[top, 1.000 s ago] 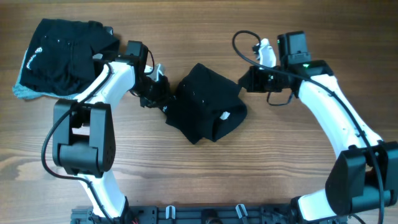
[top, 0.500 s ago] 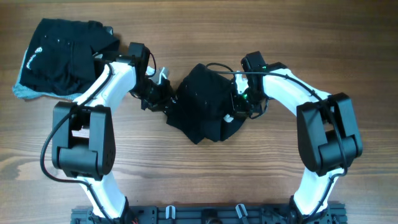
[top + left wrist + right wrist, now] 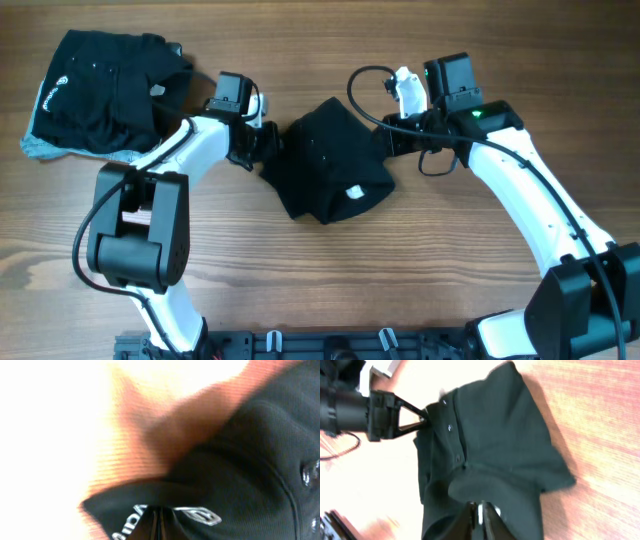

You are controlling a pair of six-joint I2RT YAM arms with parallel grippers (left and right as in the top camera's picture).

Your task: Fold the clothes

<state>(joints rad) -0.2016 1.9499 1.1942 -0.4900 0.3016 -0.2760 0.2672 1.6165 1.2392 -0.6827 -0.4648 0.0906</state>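
Your left arm [image 3: 195, 145] and right arm [image 3: 535, 195] have smooth white link shells joined by bulky black motor housings. A thin black cable [image 3: 352, 92] loops off the right wrist, beside a small glowing green light [image 3: 478, 113].

a robotics lab bench: white-and-black left arm [image 3: 185, 150] and right arm [image 3: 530, 195] rise from a black mounting rail [image 3: 330, 347] at the near edge of a wood-grain table [image 3: 400, 290].

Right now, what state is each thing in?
shirt: bunched mid-table, partly folded, held at the left side.
left gripper: shut on the shirt's left edge.
right gripper: nearly shut above the shirt's right edge.
pile: lying loose at far left, not gripped.
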